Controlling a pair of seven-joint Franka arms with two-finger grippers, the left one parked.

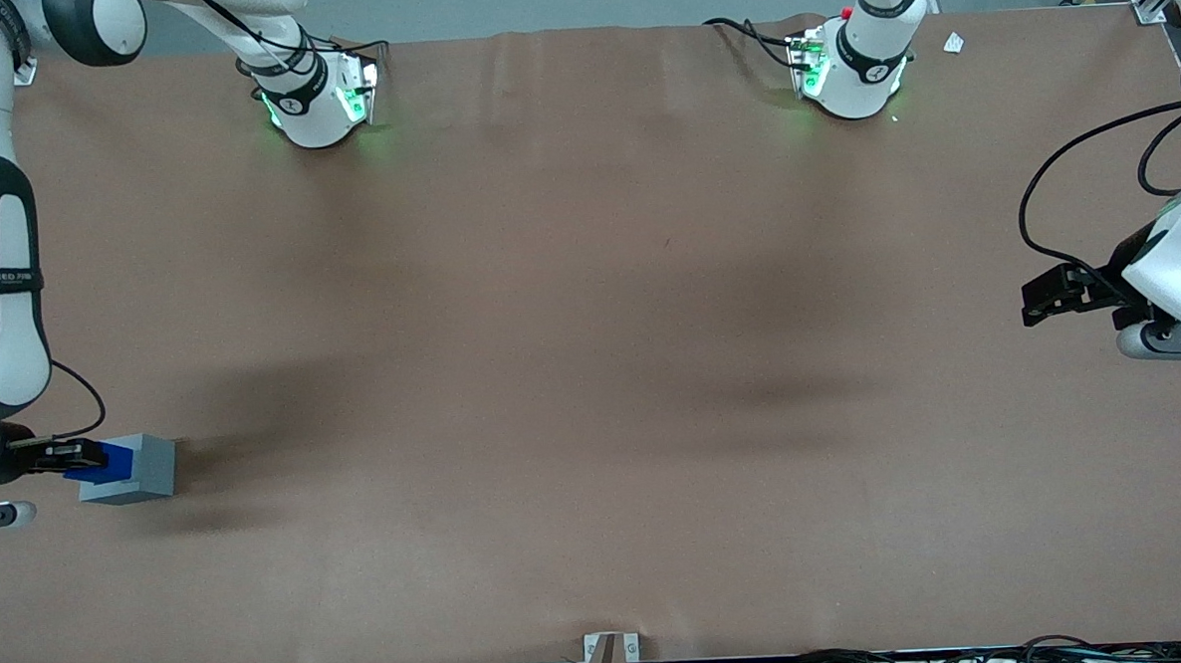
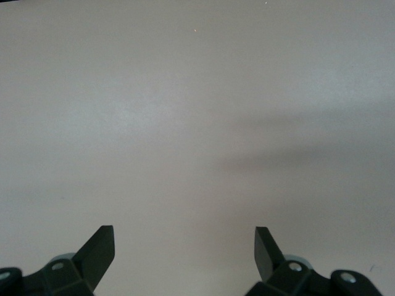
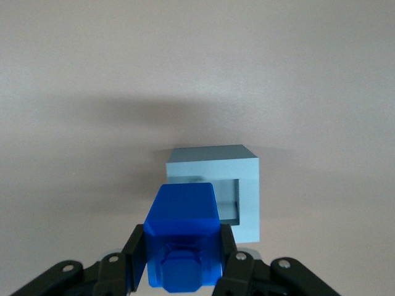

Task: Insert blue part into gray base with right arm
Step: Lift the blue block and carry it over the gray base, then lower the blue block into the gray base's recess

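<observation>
The end effector [image 3: 182,262] clamps the blue part [image 3: 182,237] just above the gray base [image 3: 244,185], lining it up with the recess for insertion.

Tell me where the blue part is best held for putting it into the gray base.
By its two flat side faces, from its rear end, as the hand holds the blue part now. This leaves its leading end free to enter the recess of the gray base.

Blue part [image 3: 183,231] above gray base [image 3: 231,179]
</observation>
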